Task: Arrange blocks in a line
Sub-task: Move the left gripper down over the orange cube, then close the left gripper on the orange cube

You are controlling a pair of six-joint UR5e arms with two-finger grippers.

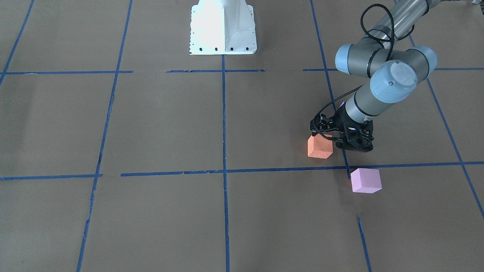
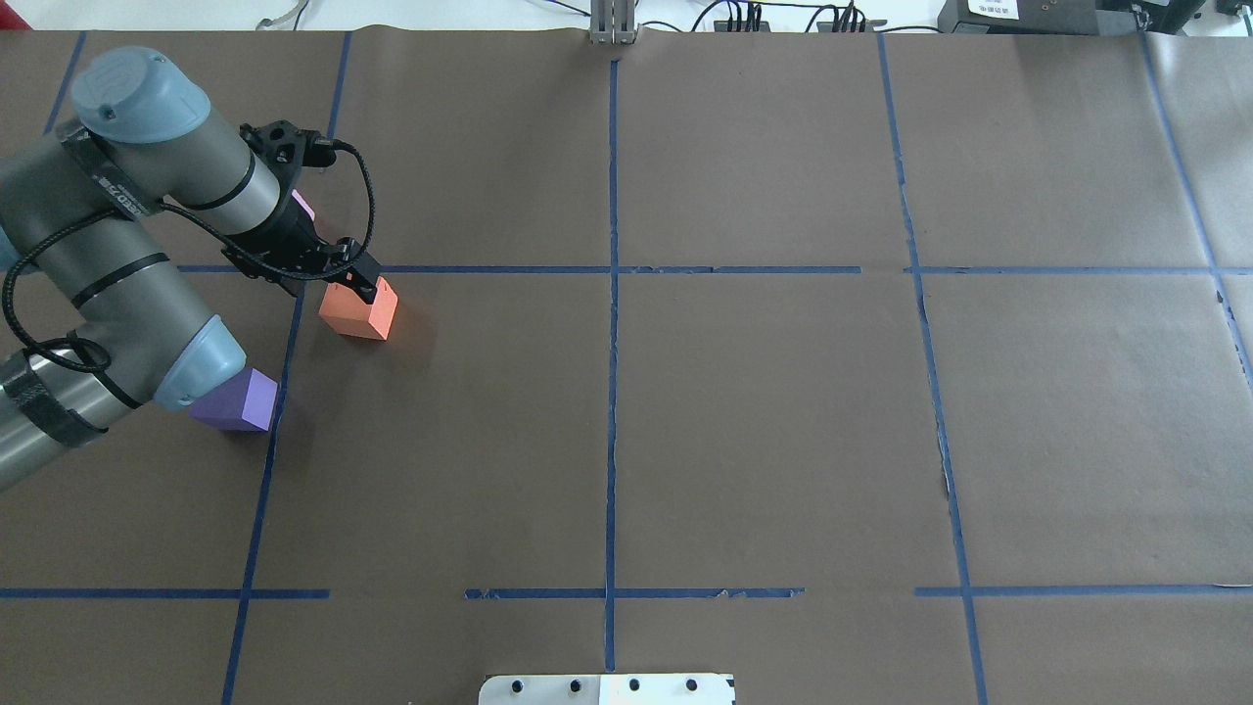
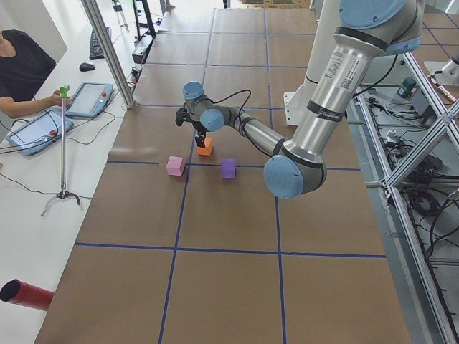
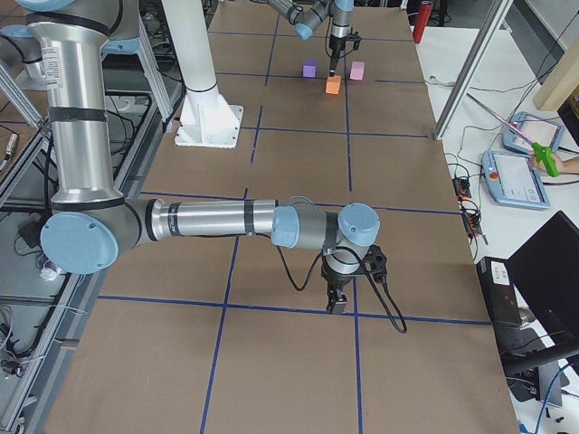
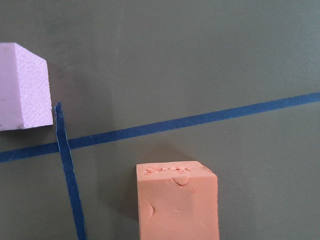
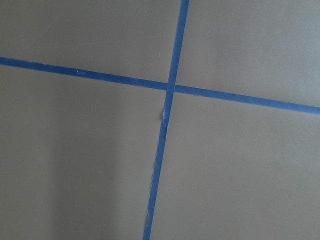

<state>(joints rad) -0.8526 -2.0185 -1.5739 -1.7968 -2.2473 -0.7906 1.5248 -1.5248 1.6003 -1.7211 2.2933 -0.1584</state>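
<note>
The orange block [image 2: 358, 309] sits on the brown table, just on the robot's side of a blue tape line; it also shows in the front view [image 1: 320, 146] and low in the left wrist view [image 5: 177, 200]. My left gripper [image 2: 362, 284] stands over its far edge, fingers open, tips at the block's top. The pink block [image 1: 365, 180] lies beyond the tape line, also in the left wrist view [image 5: 24, 87]. The purple block [image 2: 238, 399] lies nearer the robot, partly under my left arm. My right gripper [image 4: 336, 303] hangs over bare table; I cannot tell whether it is open.
Blue tape lines [image 2: 612, 269] divide the table into squares. The white robot base [image 1: 223, 28] stands at the table's near edge. A person with tablets [image 3: 90, 99] sits beyond the far edge, beside a metal pole [image 3: 107, 50]. A red cylinder [image 3: 25, 295] lies off the table.
</note>
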